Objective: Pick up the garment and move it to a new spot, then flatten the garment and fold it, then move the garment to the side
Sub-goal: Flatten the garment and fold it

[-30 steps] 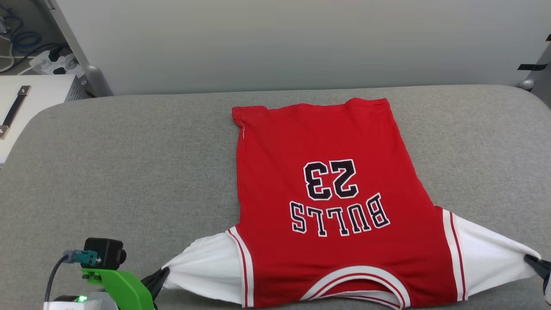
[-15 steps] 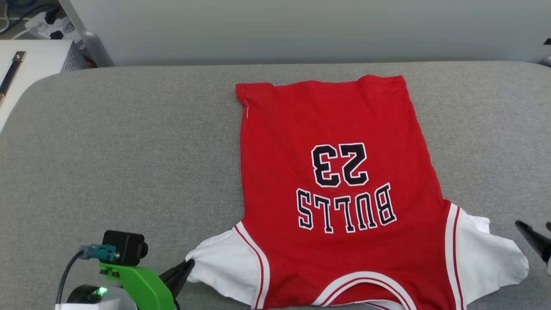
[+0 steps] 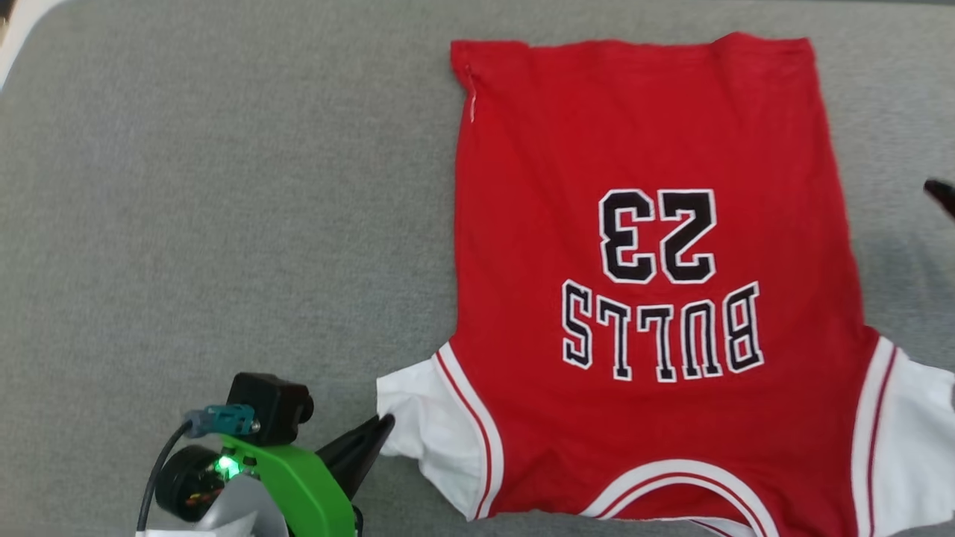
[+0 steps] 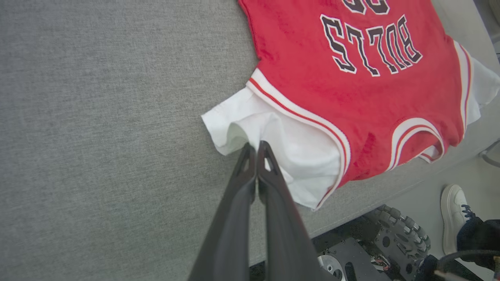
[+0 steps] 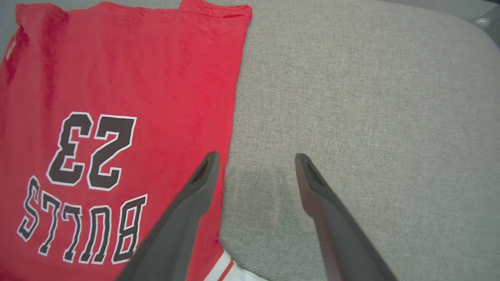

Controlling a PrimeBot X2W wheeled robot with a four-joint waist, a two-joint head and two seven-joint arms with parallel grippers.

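Garment [image 3: 656, 134] lies flat, print side up, on the grey fabric counter [image 3: 224, 186]. It sits toward my right side in the head view. The collar [image 3: 671, 485] is at the near edge by me and the hem [image 3: 634, 48] is at the far end, so the "23" and lettering read upside down to me. The red body looks mostly smooth.

My left fingers [image 3: 373, 440] are pressed together with no gap between the tips. They sit right at the edge of the white left sleeve [image 4: 297, 156]. The cloth puckers around the tips there, so it looks like I have a pinch of the sleeve hem, though I can't be fully sure how much cloth is inside. The sleeve is bunched and folded on itself, and its lower corner is close to the counter's near edge.

My right fingers [image 3: 941, 198] are spread wide with nothing between them. In the right wrist view one finger hangs over the garment's right side edge and the other over bare counter. They are apart from the cloth and cast a faint shadow below. The white right sleeve [image 3: 918, 447] lies loose on the counter.

Below the counter's edge, the left wrist view shows a person's white shoe [image 4: 453, 218].
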